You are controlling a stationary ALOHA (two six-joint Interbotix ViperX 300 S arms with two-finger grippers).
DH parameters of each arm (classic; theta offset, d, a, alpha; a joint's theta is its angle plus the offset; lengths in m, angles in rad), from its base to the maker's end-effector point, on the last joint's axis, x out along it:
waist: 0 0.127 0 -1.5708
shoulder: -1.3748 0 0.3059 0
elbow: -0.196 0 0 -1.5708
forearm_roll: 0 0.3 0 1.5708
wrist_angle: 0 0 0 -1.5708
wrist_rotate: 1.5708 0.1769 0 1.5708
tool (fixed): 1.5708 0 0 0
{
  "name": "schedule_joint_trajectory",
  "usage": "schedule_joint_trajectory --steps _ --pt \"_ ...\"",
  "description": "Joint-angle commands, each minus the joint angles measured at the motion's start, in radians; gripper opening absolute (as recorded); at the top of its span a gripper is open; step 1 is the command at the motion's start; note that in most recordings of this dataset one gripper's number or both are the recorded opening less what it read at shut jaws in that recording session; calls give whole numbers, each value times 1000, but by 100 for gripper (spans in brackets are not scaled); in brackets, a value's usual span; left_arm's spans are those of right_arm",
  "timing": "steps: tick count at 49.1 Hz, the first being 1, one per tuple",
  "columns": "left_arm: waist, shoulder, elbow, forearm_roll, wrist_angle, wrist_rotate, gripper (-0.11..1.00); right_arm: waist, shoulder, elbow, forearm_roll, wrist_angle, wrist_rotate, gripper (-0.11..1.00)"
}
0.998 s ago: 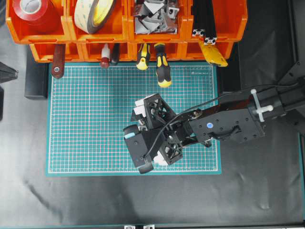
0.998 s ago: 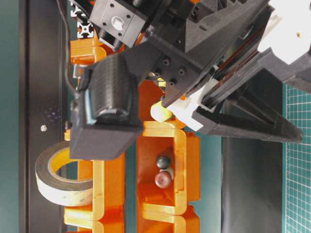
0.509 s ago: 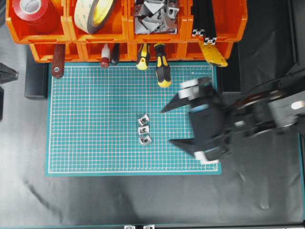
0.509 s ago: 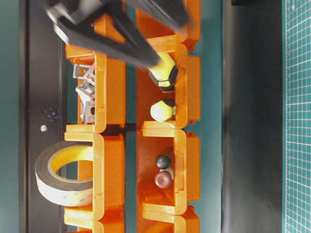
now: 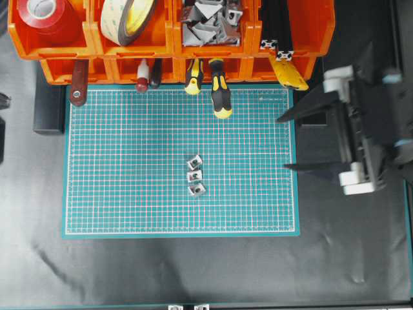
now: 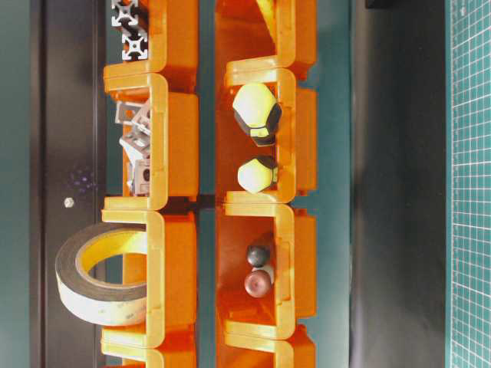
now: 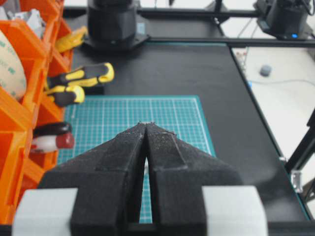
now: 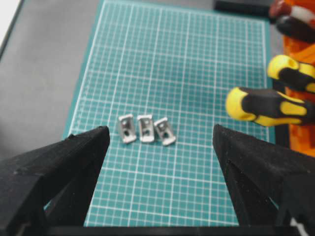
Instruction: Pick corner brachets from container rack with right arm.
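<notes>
The container rack [image 5: 171, 48] ran along the top edge of the overhead view, its orange bins in two tiers and its span wider than the green cutting mat [image 5: 129, 187] lying just in front of it on the dark table [image 5: 193, 271]. The right arm [image 5: 377, 129] stood over the table's right side, off the mat, and its gripper [image 5: 287, 143] was spread wide with nothing between the fingers, the tips reaching the mat's right edge. The left gripper [image 7: 146, 129] was closed tight, its two black fingers pressed together and holding nothing. In the rack's upper bins sat a red tape roll [image 5: 45, 16], a pale tape roll [image 5: 126, 18], a heap of corner brachets [image 5: 210, 22] and some black slotted bars [image 5: 277, 26]. From the lower bins, two yellow-and-black screwdriver handles [image 5: 216, 90] stuck out over the mat's top edge. Three more corner brachets [image 5: 195, 175] lay in a short row near the mat's middle, close together or touching, well apart from either gripper; the right wrist view showed them [image 8: 145, 130] ahead of the open fingers.
</notes>
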Motion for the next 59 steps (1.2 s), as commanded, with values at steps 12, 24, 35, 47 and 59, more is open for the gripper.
schedule_joint_trajectory --steps 12,24,35,47,59 --pt "-3 -15 -9 3 20 3 0 -20 -218 15 -20 -14 -3 81" --pt "-3 -21 2 3 31 2 0 -20 -321 54 -20 58 -2 81" --pt "-2 -21 23 3 23 5 0 -20 -370 67 -20 97 3 81" --pt "-3 -31 34 3 3 11 0 -20 -414 63 -20 100 3 81" --pt "-3 -72 67 3 -43 48 0 -20 -430 71 -20 107 3 81"
